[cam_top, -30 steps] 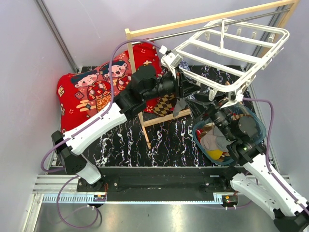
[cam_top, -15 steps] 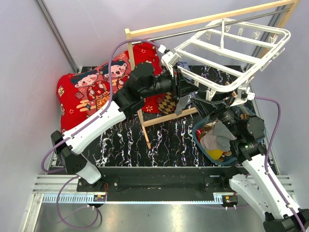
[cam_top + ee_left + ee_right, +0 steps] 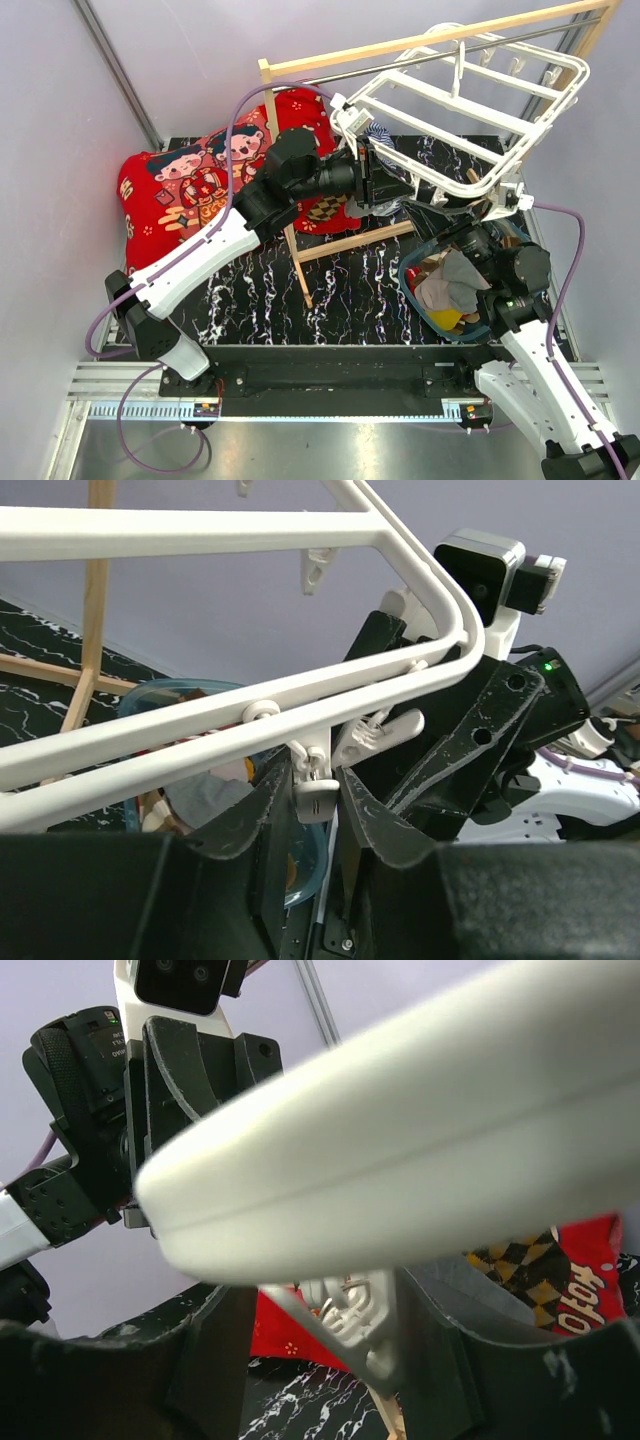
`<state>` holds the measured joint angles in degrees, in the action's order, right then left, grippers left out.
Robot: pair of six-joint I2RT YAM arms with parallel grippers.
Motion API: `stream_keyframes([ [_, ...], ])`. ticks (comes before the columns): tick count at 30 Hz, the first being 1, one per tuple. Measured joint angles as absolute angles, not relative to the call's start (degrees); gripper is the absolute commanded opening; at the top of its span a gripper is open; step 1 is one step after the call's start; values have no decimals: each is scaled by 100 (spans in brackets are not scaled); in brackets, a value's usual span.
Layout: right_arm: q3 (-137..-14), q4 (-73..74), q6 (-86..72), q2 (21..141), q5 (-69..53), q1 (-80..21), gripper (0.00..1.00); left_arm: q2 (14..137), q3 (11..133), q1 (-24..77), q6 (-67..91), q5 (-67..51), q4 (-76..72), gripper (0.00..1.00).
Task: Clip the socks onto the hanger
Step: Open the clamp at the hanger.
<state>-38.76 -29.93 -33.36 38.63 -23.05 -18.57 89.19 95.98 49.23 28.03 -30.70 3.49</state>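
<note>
Up at 1 o'clock over the counter [image 3: 350, 290], the white hanger [image 3: 200, 532] hangs tilted from the rack [image 3: 340, 245], and both arms crowd its near corner. The left pincer [image 3: 316, 785] is drawn almost shut, its fingers nipping a dangling peg [image 3: 315, 802] just under the rail. The right pincer [image 3: 325, 1345] faces it with jaws standing apart either side of another peg, gripping nothing that can be seen.

A striped sock and a grey sock are on the hanger. A grey sock [image 3: 458, 275] lies with others in the basket [image 3: 408, 285] at 4 o'clock, and the red cushion's checkered print [image 3: 335, 212] shows by the rack at 11 o'clock, behind the left arm. A dark shape between the two pincers may be fabric, but it is too obscured to tell.

The risks appear to lie in the crowding. The hanger looks free to swing, so a push from either arm would likely rock it and pull the peg out of the narrow pinch. If that grip eases before fabric is between the peg's lips, the peg would probably snap shut empty. The pincers sit just beside each other, and any reach across could knock finger against finger or against the rail. A hard tug might also lift the hook off its bar.
</note>
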Motion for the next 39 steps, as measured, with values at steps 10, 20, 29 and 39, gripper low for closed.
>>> stream_keyframes([
  [10,-3817,-3183,-3334,3863,-2300,-1835,38,8919,9598,4908,3166,-3424,27,27],
  [20,-3656,-3181,-3323,3782,-2191,-1798,11,8919,9598,4910,3286,-3385,-14,28],
  [29,-3647,-3166,-3308,3785,-2257,-1793,5,8847,9537,4932,3127,-2812,290,47],
  [39,-3653,-3035,-3299,3800,-2355,-1793,0,8809,9511,4943,3000,-2510,425,43],
])
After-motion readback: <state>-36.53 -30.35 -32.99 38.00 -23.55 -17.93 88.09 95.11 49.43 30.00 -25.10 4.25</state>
